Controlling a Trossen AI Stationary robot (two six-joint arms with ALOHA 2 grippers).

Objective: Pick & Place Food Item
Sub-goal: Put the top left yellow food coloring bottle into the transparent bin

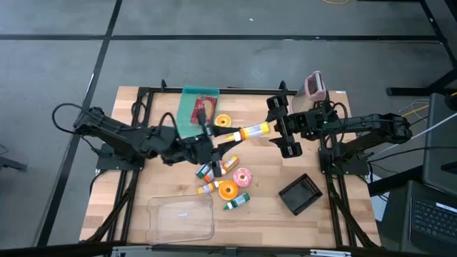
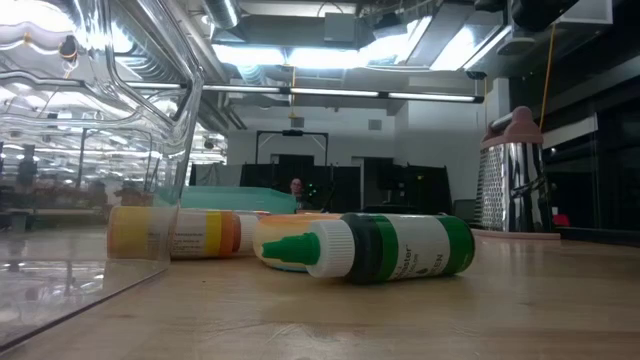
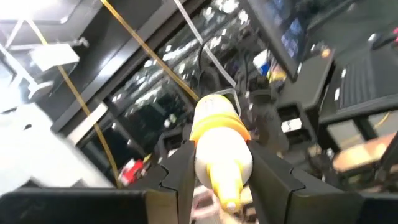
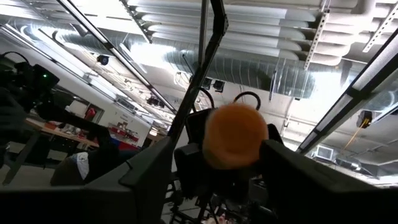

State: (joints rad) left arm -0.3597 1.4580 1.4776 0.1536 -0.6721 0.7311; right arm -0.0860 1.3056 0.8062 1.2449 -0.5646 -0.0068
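High view, left arm [image 1: 214, 139] holding yellow bottle [image 1: 250, 131] aloft

Both arms extended inward, mid-table.

high: overhead, whole table [image 1: 143, 107] | low: tabletop level | wrists: upward, close

The desk [image 1: 314, 221] is pale, matt wood with visible grain. A clear glossy plastic container [image 1: 181, 218] sits on it, beside smooth plastic bottles [image 2: 385, 246] and a shiny metal grater [image 2: 513, 185].
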